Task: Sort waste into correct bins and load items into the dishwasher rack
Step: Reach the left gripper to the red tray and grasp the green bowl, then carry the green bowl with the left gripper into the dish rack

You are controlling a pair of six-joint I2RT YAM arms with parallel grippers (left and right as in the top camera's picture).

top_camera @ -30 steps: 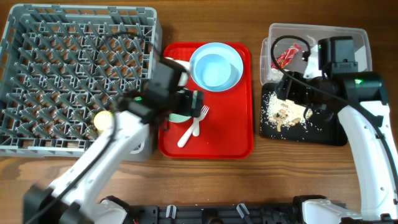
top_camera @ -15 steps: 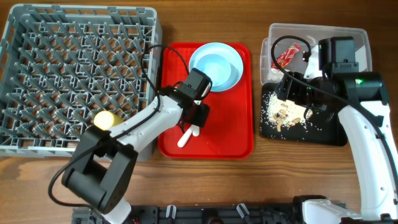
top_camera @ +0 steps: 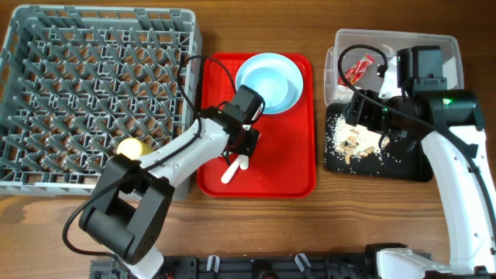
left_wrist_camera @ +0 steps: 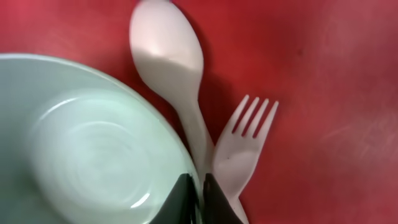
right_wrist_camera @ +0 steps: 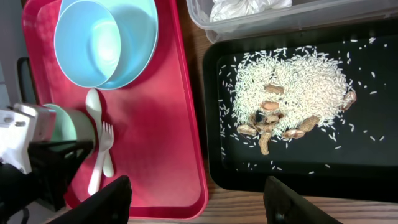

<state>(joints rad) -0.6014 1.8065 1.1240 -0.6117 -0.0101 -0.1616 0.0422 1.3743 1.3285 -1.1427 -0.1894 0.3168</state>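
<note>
My left gripper [top_camera: 246, 144] is down on the red tray, shut on the rim of the pale green bowl [left_wrist_camera: 81, 149]; one finger lies inside the bowl, the other outside. Just right of the jaws lie the white spoon [left_wrist_camera: 168, 56] and fork [left_wrist_camera: 245, 140], touching each other. The pale blue bowl [top_camera: 269, 84] stands at the tray's far end. A yellow cup [top_camera: 132, 149] sits in the grey dishwasher rack [top_camera: 77, 77]. My right gripper [right_wrist_camera: 196, 186] hangs open and empty above the black tray [top_camera: 415, 167] of rice scraps [right_wrist_camera: 292, 81].
The clear tub [top_camera: 449, 46] at the back right holds a red wrapper [top_camera: 358, 68] and a white crumpled scrap [right_wrist_camera: 242, 7]. The red tray [top_camera: 294, 155] lies between rack and bins. The left arm's cable arcs over the tray's left edge.
The left arm came down over the red tray, and its jaws went from wide open to shut on the green bowl's rim. The right arm has not moved.
</note>
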